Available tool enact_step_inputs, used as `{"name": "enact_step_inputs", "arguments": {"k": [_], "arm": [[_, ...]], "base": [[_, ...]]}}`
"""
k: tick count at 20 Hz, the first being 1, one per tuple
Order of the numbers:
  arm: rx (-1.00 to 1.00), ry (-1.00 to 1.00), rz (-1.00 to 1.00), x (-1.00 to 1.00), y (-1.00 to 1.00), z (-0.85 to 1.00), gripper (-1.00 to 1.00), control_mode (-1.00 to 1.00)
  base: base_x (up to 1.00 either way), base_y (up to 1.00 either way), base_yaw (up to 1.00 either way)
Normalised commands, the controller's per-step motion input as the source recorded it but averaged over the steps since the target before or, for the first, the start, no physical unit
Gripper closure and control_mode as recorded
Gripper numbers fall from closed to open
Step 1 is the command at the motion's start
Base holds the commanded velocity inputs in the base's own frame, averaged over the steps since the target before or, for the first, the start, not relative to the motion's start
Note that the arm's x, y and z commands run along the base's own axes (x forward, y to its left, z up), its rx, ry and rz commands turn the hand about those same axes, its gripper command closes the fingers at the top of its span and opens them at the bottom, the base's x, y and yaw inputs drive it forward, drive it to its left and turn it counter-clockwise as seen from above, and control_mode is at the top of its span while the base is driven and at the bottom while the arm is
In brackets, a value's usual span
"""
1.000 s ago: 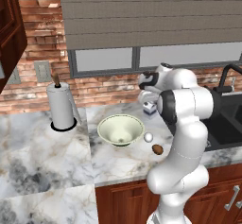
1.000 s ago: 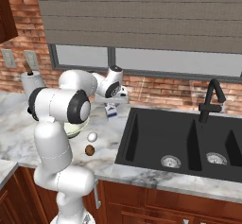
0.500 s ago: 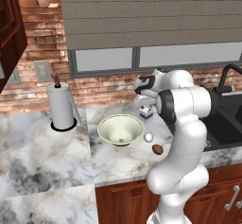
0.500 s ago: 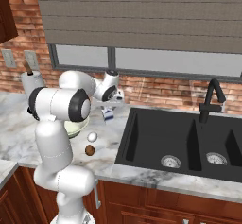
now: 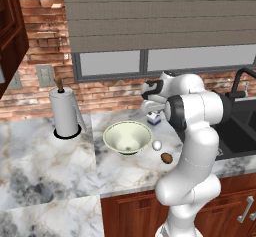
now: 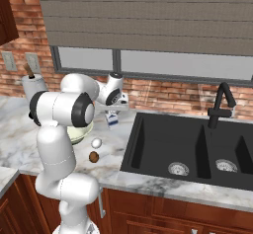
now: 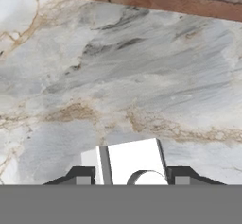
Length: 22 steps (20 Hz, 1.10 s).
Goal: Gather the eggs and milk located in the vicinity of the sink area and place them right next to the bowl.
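Your gripper [image 7: 128, 179] is clamped on the milk [image 5: 154, 118], just behind the bowl [image 5: 128, 137] and near the eggs [image 5: 161, 151] on the counter [image 5: 125, 167], so releasing while it's tilted or still raised could tip the carton over.

On the counter [image 5: 45, 171] the bowl [image 5: 127, 137] sits between the paper-towel roll [image 5: 65, 113], off to its left near the brick wall [image 5: 45, 56], and the sink [image 6: 190, 151], well to its right. The 2 eggs lie just right of the bowl toward the counter's front edge: egg 1 [image 5: 157, 145] nearly touching the bowl, egg 2 [image 5: 166, 158] in front of it. The milk [image 5: 154, 119] is behind the eggs, near the bowl's back right, its top [image 7: 128, 161] between the gripper [image 7: 127, 176] fingers. The faucet [image 6: 220, 104] stands behind the sink
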Motion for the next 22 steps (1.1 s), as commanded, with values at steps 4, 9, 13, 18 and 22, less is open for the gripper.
{"name": "enact_step_inputs", "arguments": {"k": [4,9,13,18,22], "arm": [[0.03,0.01,0.0,0.0,0.13,0.0,1.0,-1.0],[0.04,0.05,0.0,0.0,0.16,0.0,1.0,-1.0],[0.05,0.06,0.0,0.0,0.18,0.0,1.0,-1.0],[0.03,0.04,0.0,0.0,0.21,0.0,1.0,-1.0],[0.04,0.06,0.0,0.0,0.22,0.0,1.0,-1.0]], "base": [[0.0,0.0,0.0],[0.0,0.0,0.0],[0.0,0.0,0.0],[0.0,0.0,0.0],[0.0,0.0,0.0]]}}
